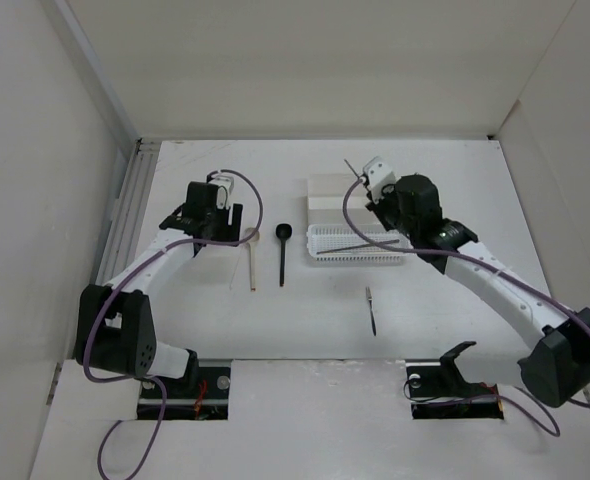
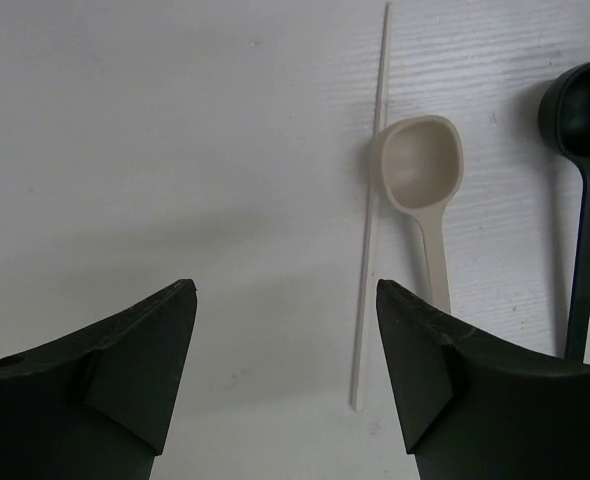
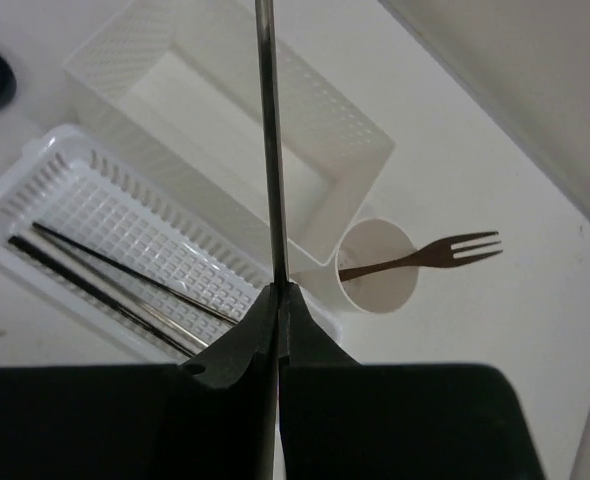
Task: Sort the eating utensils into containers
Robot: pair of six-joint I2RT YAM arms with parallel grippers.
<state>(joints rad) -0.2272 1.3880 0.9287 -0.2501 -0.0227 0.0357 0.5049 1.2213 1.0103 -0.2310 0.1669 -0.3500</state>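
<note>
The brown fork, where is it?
In the right wrist view, the fork leans in the small round cup, prongs poking out to the right, beside the white box's corner.

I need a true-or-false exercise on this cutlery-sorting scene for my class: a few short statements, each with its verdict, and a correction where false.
1. The right gripper is shut on a thin dark stick. True.
2. The left gripper is holding the beige spoon. False: its jaws are open and empty, and the spoon lies on the table.
3. The beige cup has a fork in it. True.
4. The black spoon lies in the basket tray. False: it lies on the table; the tray holds dark sticks.
</note>
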